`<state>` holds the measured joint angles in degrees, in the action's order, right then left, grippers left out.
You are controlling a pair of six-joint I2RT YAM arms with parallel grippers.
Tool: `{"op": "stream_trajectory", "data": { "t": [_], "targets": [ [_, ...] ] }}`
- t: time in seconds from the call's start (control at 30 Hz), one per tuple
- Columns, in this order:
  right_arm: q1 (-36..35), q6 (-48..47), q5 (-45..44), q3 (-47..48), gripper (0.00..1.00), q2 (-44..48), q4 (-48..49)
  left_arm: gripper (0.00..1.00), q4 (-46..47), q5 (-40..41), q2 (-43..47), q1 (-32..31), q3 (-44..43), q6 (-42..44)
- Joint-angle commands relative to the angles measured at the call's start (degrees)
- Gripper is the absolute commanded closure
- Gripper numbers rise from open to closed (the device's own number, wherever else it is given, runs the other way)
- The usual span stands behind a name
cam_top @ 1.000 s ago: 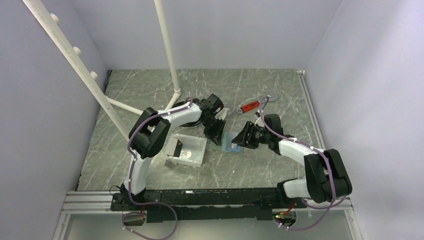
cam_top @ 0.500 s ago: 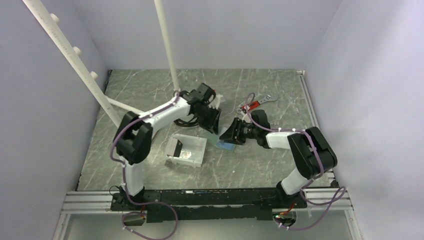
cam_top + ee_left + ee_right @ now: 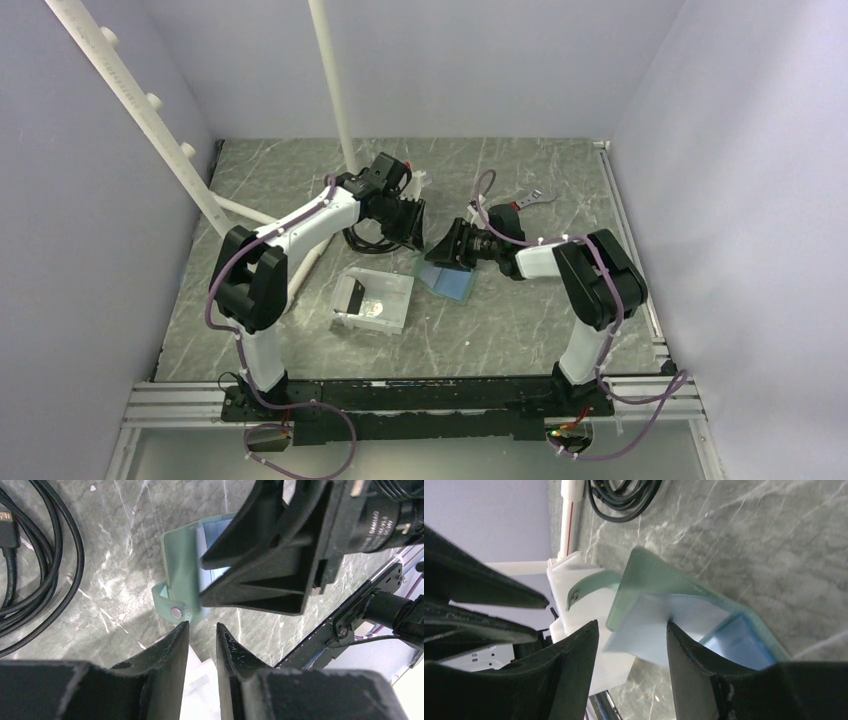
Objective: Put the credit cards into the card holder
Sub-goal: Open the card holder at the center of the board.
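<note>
The grey-green card holder lies open on the table, its light-blue pockets facing up. It also shows in the left wrist view and the right wrist view. My left gripper hangs just behind the holder's left edge, its jaws a narrow gap apart with nothing between them. My right gripper is open over the holder's far edge, and one fingertip is close against a light-blue pocket flap. I see no credit card plainly. A dark flat piece stands in the tray.
A white tray stands left of the holder and shows under my left fingers. Black cables lie to the left of the left gripper. A wrench head sticks out behind the right arm. White pipes rise at the back left.
Both grippers moved left and toward the back. The left gripper pulled away from the holder, the right swung over its far edge, and more of the holder now shows.
</note>
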<state>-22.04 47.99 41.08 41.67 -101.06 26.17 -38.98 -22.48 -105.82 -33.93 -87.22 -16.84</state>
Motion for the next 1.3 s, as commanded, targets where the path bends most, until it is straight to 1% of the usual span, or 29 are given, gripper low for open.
{"op": "stream_trajectory", "data": {
  "t": [0.0,0.1,0.2,0.3,0.4,0.43,0.5,0.53,0.7,0.8,0.87,0.97,1.07,1.2,1.27],
  "targets": [
    [-1.06,2.00,1.52,3.07,0.46,-4.35,7.28,0.70,1.62,-0.12,1.64,0.33,0.66,-0.35],
    [-1.37,2.40,1.30,3.31,0.46,-6.31,7.43,0.73,1.89,0.13,1.58,0.39,1.04,-0.41],
    [-1.39,2.85,1.71,1.97,0.47,-7.31,8.48,0.74,2.76,-1.92,0.27,0.45,1.17,-0.88],
    [-1.00,1.95,1.55,0.66,0.47,-7.03,8.40,0.77,2.53,-6.29,-2.63,0.17,0.53,-1.78],
    [-0.56,1.33,1.92,-0.36,0.48,-6.01,7.13,0.81,2.97,-7.54,-6.40,-0.81,0.59,-3.08],
    [-0.55,1.06,2.36,-0.63,0.48,-5.61,6.87,0.83,2.20,-7.69,-8.07,-0.98,-0.06,-3.45],
    [-0.42,-0.35,2.29,-0.75,0.50,-4.59,5.19,0.90,-0.59,-7.29,-12.19,-0.84,-2.39,-3.97],
    [-0.45,-1.44,1.76,-0.71,0.51,-3.98,3.65,0.92,-1.35,-6.69,-13.40,-0.72,-3.18,-3.87],
    [-0.36,-4.40,0.52,-1.64,0.52,0.76,-2.16,0.96,-3.43,0.07,-15.44,-0.48,-4.30,-3.91],
    [-0.44,-5.50,0.96,-2.84,0.54,2.84,-3.77,0.97,-4.74,1.95,-16.92,-0.52,-5.43,-3.29],
    [-0.39,-4.88,1.70,-4.43,0.57,2.97,-3.10,0.98,-4.69,2.09,-17.89,-0.52,-5.52,-3.35],
    [-0.40,-3.97,2.14,-6.94,0.59,2.71,-0.20,0.98,-4.86,1.43,-20.03,-0.61,-6.01,-3.55],
    [0.24,-5.42,1.11,-7.79,0.61,1.31,-0.07,0.98,-3.42,-0.25,-20.27,-0.61,-5.70,-4.08],
    [5.22,-6.43,1.54,-9.93,0.62,0.12,1.41,0.97,-0.89,-0.95,-20.45,-0.61,-4.98,-3.99],
    [7.98,-8.83,2.00,-9.54,0.62,-0.47,-0.16,0.97,0.98,-3.06,-21.23,-0.61,-5.25,-4.34]
  ]
}}
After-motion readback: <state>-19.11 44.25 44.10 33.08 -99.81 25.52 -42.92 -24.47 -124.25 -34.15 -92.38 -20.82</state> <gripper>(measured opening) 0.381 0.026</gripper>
